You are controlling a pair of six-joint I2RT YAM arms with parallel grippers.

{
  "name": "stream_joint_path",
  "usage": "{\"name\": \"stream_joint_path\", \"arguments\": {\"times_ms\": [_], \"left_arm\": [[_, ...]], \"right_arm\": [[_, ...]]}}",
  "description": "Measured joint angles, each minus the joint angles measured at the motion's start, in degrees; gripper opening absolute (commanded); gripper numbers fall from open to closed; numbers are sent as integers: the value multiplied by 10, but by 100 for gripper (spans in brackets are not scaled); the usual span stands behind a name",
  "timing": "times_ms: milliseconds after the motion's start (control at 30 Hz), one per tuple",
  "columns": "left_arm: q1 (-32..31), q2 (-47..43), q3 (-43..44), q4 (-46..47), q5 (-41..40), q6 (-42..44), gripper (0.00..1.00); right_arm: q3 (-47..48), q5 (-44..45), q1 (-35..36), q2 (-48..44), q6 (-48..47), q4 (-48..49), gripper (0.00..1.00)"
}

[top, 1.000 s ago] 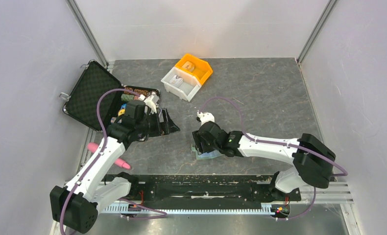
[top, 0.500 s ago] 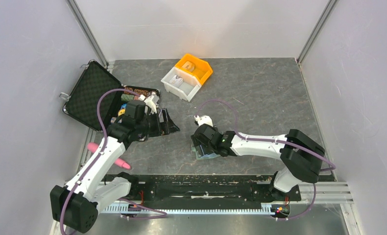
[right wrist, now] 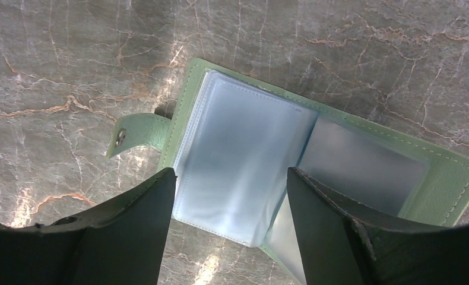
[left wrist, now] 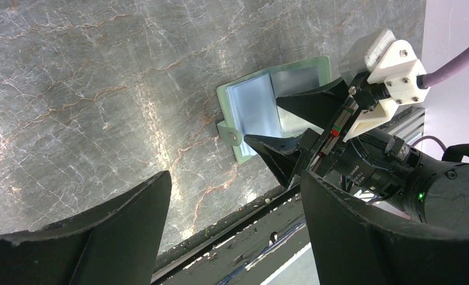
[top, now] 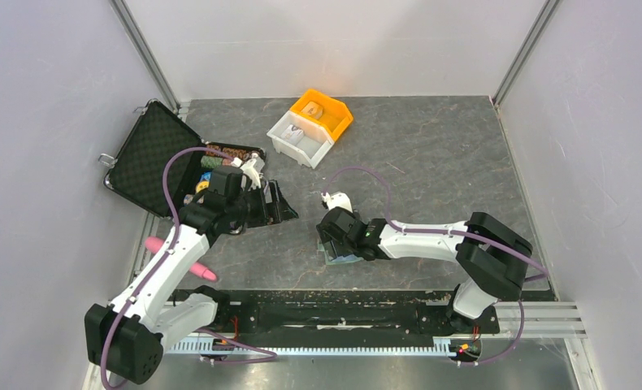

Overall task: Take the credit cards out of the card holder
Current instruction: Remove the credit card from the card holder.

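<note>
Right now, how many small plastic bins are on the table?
2. An orange bin sits at the far middle of the table, with a white bin against its near-left side. The open black case could hide another.

No legible txt anywhere. Only hint: tiny white print on the black round gripper body [left wrist: 363, 173] at the right arm's wrist, just right of the card holder [left wrist: 256, 110]. Too small & blurred to read.
</note>
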Motion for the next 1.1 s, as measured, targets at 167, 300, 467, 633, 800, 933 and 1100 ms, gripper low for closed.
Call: {"name": "stream_joint_path", "arguments": {"times_ms": [167, 300, 467, 633, 800, 933, 1100], "left_arm": [[0, 0, 0, 0, 0, 0, 84], [0, 1, 0, 0, 0, 0, 83], [0, 1, 0, 0, 0, 0, 82], [0, 3, 0, 0, 0, 0, 82], [0, 5, 0, 0, 0, 0, 81], [0, 5, -5, 0, 5, 0, 81], [0, 8, -11, -2, 17, 0, 81]], "right_arm": [[-9, 3, 0, 0, 1, 5, 68], [-9, 6, 0, 0, 2, 6, 68], [-13, 8, 0, 0, 5, 9, 58], [-17, 18, 0, 0, 10, 14, 52], [-18, 21, 0, 0, 10, 17, 47], [-26, 23, 0, -6, 14, 26, 62], [-29, 13, 0, -15, 21, 27, 76]]}}
